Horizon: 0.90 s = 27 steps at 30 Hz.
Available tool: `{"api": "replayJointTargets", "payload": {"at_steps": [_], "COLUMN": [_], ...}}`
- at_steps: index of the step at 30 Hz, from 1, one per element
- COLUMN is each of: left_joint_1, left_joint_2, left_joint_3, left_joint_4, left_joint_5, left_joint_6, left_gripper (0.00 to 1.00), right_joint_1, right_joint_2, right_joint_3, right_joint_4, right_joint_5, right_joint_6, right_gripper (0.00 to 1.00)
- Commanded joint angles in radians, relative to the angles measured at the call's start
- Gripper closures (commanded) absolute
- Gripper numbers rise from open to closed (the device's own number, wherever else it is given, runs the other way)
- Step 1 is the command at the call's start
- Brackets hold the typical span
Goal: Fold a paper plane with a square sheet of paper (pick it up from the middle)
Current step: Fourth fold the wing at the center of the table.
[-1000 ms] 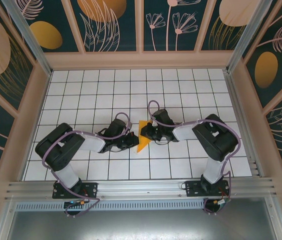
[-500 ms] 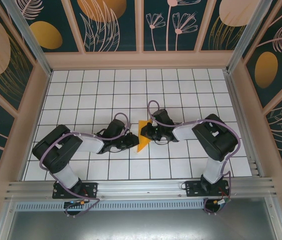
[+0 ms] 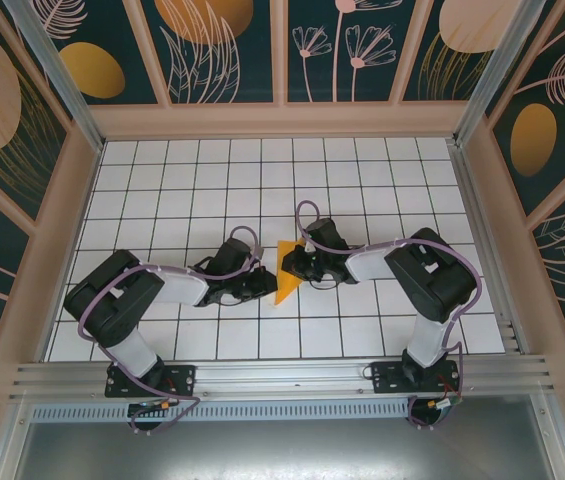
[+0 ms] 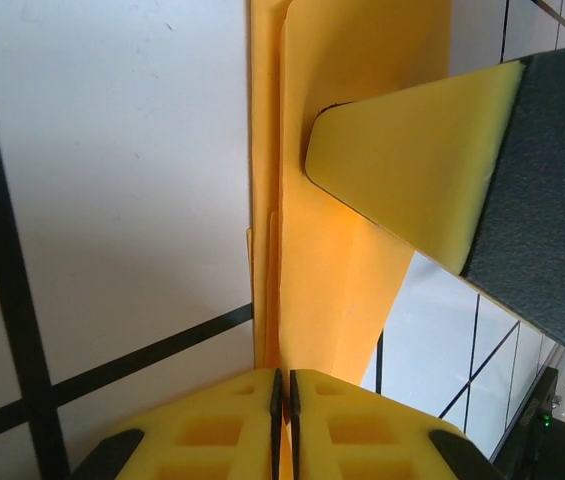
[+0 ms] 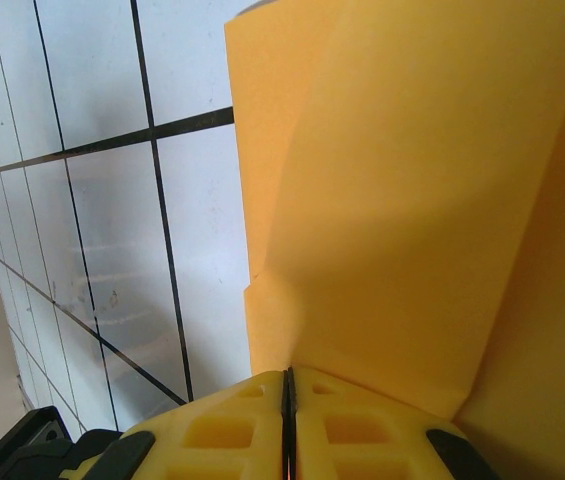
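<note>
The square sheet of paper (image 3: 287, 287) is folded into a narrow pointed orange-yellow shape on the white grid floor, between both arms. My left gripper (image 3: 270, 283) reaches it from the left. In the left wrist view its yellow pads (image 4: 282, 378) stand almost together, with the lower end of the paper (image 4: 342, 260) pinched between them. My right gripper (image 3: 293, 264) comes from the right. Its pads (image 5: 288, 374) are shut on a raised flap of the paper (image 5: 412, 200). One right fingertip (image 4: 412, 160) lies against the paper in the left wrist view.
The white grid floor (image 3: 262, 180) stretches open behind the grippers. Patterned walls with wooden frames (image 3: 282, 115) close it in on three sides. An aluminium rail (image 3: 282, 378) runs along the near edge above the arm bases.
The left arm's elbow has shifted slightly to the left and its gripper has stayed practically in place at the paper. The paper and the right arm stay where they were.
</note>
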Motion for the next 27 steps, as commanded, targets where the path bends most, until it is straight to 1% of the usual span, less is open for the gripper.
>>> {"api": "replayJointTargets", "payload": {"at_steps": [1, 4, 9, 11, 14, 16, 19, 21, 23, 27], "left_joint_1": [-0.003, -0.005, -0.011, -0.011, -0.012, -0.014, -0.014, -0.014, -0.014, -0.014], "left_joint_2": [0.039, 0.071, 0.051, 0.016, -0.023, -0.077, -0.168, -0.214, -0.232, -0.174], "left_joint_3": [0.014, 0.029, 0.020, 0.018, 0.020, 0.026, 0.040, 0.038, 0.036, 0.054], "left_joint_4": [-0.106, -0.139, -0.187, -0.211, -0.220, -0.233, -0.258, -0.224, -0.155, -0.046], "left_joint_5": [-0.008, -0.003, -0.023, -0.042, -0.028, -0.041, -0.103, -0.114, -0.098, -0.036], "left_joint_6": [0.049, 0.070, 0.083, 0.086, 0.086, 0.085, 0.077, 0.063, 0.041, 0.011], "left_gripper": [0.88, 0.90, 0.92, 0.91, 0.88, 0.85, 0.85, 0.86, 0.87, 0.88], "right_joint_1": [0.003, 0.002, 0.002, 0.002, 0.002, 0.002, 0.001, 0.001, 0.000, 0.000], "right_joint_2": [0.039, 0.043, 0.044, 0.043, 0.046, 0.046, 0.047, 0.044, 0.045, 0.048], "right_joint_3": [-0.019, -0.017, -0.014, -0.017, -0.018, -0.019, -0.018, -0.022, -0.023, -0.023], "right_joint_4": [-0.058, -0.062, -0.075, -0.072, -0.075, -0.073, -0.075, -0.072, -0.069, -0.069], "right_joint_5": [0.057, 0.058, 0.068, 0.070, 0.074, 0.074, 0.075, 0.075, 0.075, 0.074], "right_joint_6": [-0.006, -0.004, -0.002, 0.001, 0.002, 0.004, 0.003, 0.005, 0.008, 0.008], "right_gripper": [0.87, 0.87, 0.87, 0.88, 0.88, 0.88, 0.88, 0.88, 0.88, 0.88]}}
